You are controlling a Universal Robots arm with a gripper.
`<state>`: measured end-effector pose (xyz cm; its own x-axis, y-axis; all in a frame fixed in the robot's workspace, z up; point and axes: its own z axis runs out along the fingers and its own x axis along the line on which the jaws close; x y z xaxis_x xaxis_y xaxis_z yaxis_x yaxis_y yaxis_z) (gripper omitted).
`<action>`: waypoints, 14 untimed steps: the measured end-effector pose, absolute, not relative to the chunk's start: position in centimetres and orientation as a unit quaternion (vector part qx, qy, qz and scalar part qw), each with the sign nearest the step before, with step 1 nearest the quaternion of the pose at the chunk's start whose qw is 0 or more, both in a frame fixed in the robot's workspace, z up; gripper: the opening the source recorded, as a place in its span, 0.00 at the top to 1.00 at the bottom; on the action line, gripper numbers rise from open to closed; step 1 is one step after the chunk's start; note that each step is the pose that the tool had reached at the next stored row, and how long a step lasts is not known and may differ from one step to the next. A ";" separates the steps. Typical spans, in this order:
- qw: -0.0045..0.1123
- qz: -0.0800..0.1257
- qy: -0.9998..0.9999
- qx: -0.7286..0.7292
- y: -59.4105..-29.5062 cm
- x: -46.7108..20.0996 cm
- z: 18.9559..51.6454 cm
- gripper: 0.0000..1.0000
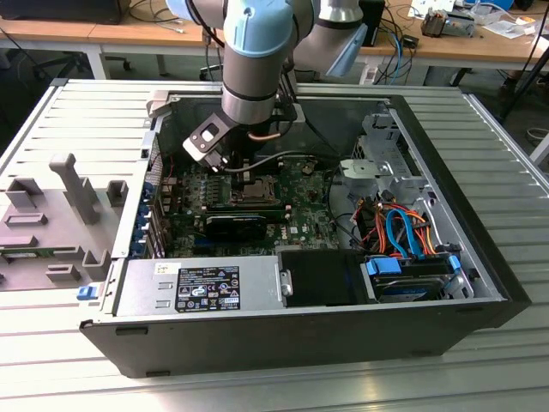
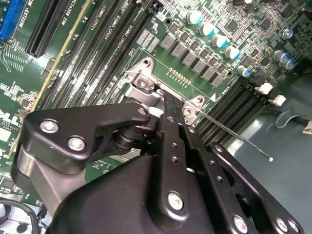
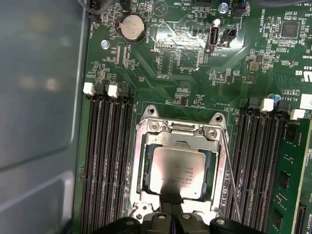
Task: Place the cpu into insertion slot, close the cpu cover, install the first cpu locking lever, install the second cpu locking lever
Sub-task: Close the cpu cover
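Wooden desks strewn with cables line the back of the room, and in front of them a ribbed metal table [image 1: 493, 129] carries an open computer case [image 1: 300, 335]. Seen in the exterior view, the arm reaches down into the case at about eleven o'clock of its middle, and the claw [image 1: 232, 167] hangs low over the motherboard [image 1: 304, 215]. The insertion slot [image 1: 257, 184] sits just at four o'clock of the claw. In the first wrist view the cpu [image 3: 178, 173] lies flat in the slot, silver top up, with the cpu cover [image 3: 139, 165] down around it like a frame. The claw's fingertips [image 3: 165, 220] look pinched together, gripping nothing, their point right at the cpu's edge nearest the claw. A thin wire locking lever [image 3: 231, 178] runs beside the cover, between it and the memory slots [image 3: 253, 161]. A power supply [image 1: 197, 287] fills the case's seven o'clock corner.
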<state>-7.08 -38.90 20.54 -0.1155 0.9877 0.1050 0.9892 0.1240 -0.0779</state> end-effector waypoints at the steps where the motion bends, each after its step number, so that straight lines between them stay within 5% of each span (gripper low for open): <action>1: 0.065 -0.006 -0.747 -0.662 -38.9 -7.0 20.5 0.89; 14: 0.066 -0.005 -0.747 -0.662 -38.9 -6.4 22.5 0.89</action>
